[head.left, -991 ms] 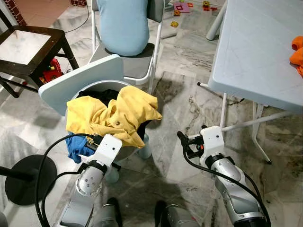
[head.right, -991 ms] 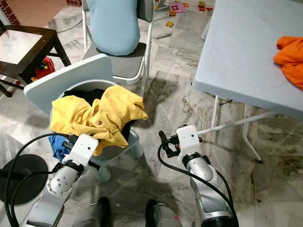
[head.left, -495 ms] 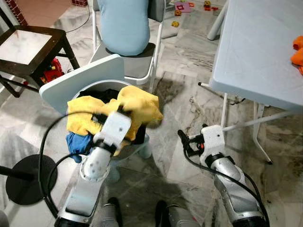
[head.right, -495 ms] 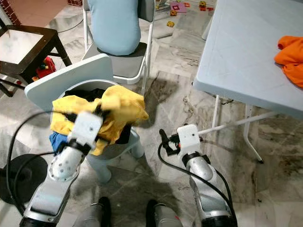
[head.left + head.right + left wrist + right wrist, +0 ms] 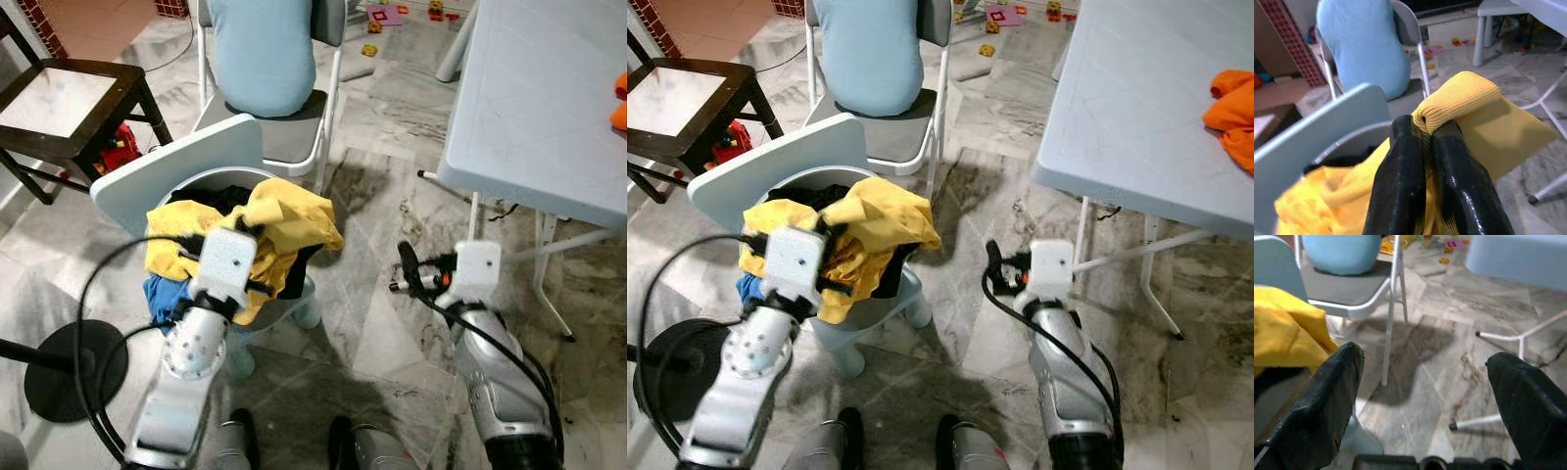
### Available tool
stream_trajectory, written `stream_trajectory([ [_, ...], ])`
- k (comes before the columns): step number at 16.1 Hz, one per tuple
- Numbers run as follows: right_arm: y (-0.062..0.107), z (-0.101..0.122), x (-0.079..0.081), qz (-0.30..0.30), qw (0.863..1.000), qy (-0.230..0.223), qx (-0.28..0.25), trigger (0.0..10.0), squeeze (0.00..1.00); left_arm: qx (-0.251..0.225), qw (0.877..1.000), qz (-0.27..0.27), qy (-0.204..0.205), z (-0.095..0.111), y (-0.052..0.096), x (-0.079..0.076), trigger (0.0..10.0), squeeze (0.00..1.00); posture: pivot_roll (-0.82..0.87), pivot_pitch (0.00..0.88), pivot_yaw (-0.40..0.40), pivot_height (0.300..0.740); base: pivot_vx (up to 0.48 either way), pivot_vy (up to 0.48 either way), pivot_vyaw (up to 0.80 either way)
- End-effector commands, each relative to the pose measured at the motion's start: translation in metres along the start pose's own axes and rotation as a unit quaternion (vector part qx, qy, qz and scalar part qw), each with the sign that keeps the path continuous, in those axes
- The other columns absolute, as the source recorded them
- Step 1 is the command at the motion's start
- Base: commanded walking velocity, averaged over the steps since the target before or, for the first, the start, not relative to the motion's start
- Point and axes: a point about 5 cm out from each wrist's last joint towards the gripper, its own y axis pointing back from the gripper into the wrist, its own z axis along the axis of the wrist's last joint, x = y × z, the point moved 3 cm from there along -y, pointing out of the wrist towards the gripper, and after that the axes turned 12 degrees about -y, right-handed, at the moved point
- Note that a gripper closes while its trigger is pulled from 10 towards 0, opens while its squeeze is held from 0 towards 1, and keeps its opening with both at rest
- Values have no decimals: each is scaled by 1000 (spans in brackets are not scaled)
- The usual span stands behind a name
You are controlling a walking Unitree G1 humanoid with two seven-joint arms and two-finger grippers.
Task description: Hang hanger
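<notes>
A yellow garment (image 5: 289,217) lies heaped over the rim of a pale grey laundry basket (image 5: 212,179) on the floor in front of me. My left gripper (image 5: 1425,134) is over the basket and shut on a ribbed fold of that yellow garment (image 5: 1469,90). Dark clothes (image 5: 223,199) and a blue cloth (image 5: 161,294) lie under it in the basket. My right gripper (image 5: 407,271) hovers open over the marble floor to the right of the basket, nothing between its fingers (image 5: 1327,396).
The basket's lid (image 5: 167,168) stands open behind it. A folding chair with a light blue cushion (image 5: 263,49) is just beyond. A white plastic table (image 5: 534,93) with an orange cloth (image 5: 1234,98) stands at right, a dark wooden stool (image 5: 69,93) at left, and a black round stand base (image 5: 61,369) lies near my left arm.
My left gripper has risen from the basket's front onto the yellow garment and shut on a fold of it. My right arm has drifted right and slightly up, still open.
</notes>
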Motion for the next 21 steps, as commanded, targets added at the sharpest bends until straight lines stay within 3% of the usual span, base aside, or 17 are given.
stream_trajectory([
  [1,5,7,-9,-20,1000,-7,-13,10000,0,13,1000,8,9,-7,6,-2,2980,0,9,221,-24,740,0,0,0],
  [3,11,18,-17,-29,999,-33,-24,10000,0,10,1000,26,2,-7,10,1,3529,0,14,214,-31,740,0,0,0],
  [4,19,28,-19,-15,999,-18,-32,10000,0,16,999,42,-1,-8,15,8,9686,0,12,213,-33,740,0,0,0],
  [7,36,36,-32,-15,999,-9,-32,10000,0,38,997,62,-12,-18,36,15,10000,0,-1,221,-27,740,0,0,0],
  [10,43,32,-45,-42,999,-10,-20,10000,0,67,996,59,-17,-35,50,23,10000,0,-6,226,-16,740,0,0,0],
  [15,37,32,-34,-30,999,-10,-17,10000,0,41,998,44,-2,-23,36,18,10000,0,-9,232,-10,740,0,0,-648],
  [21,35,26,-29,-30,999,-15,-14,10000,0,29,999,36,-11,-19,32,23,10000,0,21,223,1,740,0,0,-800],
])
